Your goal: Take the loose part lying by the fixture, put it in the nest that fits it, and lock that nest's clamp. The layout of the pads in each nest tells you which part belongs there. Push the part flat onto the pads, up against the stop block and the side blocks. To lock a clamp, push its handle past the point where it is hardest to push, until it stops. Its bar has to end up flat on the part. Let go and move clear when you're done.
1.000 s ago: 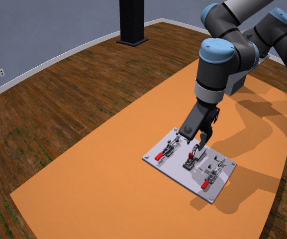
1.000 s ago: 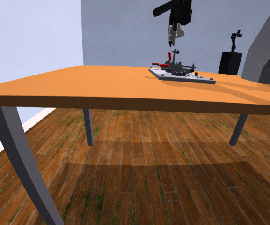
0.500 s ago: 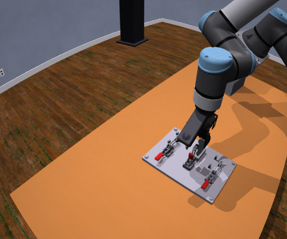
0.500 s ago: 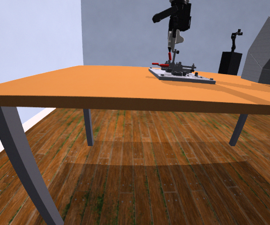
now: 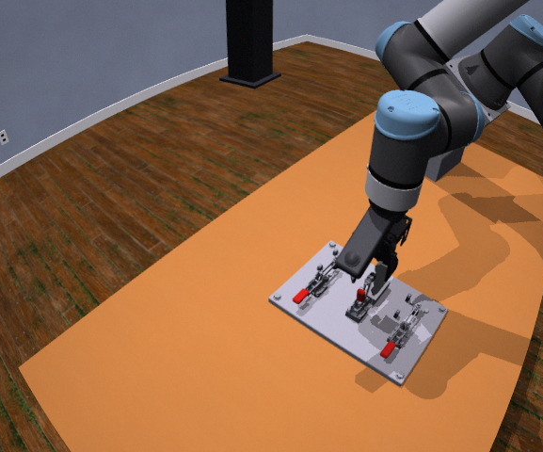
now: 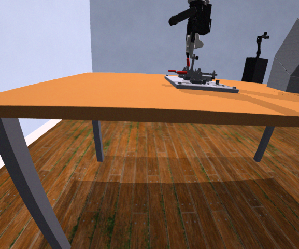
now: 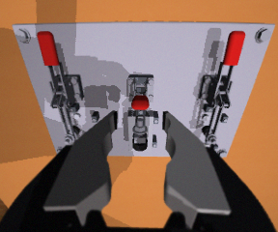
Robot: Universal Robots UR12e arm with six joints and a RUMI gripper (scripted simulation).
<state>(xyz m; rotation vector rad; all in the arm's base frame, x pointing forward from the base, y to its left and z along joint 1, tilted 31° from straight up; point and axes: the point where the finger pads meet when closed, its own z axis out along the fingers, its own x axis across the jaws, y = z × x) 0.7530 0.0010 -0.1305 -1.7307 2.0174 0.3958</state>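
A grey fixture plate (image 5: pixel 359 315) lies on the orange table and carries three toggle clamps. The left clamp (image 5: pixel 310 289) and the right clamp (image 5: pixel 400 335) have their red handles lying low. The middle clamp (image 5: pixel 363 305) has its red handle (image 7: pixel 140 102) standing upright. My gripper (image 5: pixel 383 282) hangs just above the middle clamp, fingers apart with nothing between them. In the wrist view my gripper (image 7: pixel 140 112) has one fingertip on each side of the middle clamp's handle. I cannot make out a loose part beside the plate; the middle nest is partly hidden by the clamp and my fingers.
The plate (image 6: pixel 200 81) sits near the table's far edge in the exterior view. A black pillar (image 5: pixel 249 43) stands on the floor far behind. The robot's grey pedestal (image 6: pixel 294 61) and a black stand (image 6: pixel 255 68) are off to the right.
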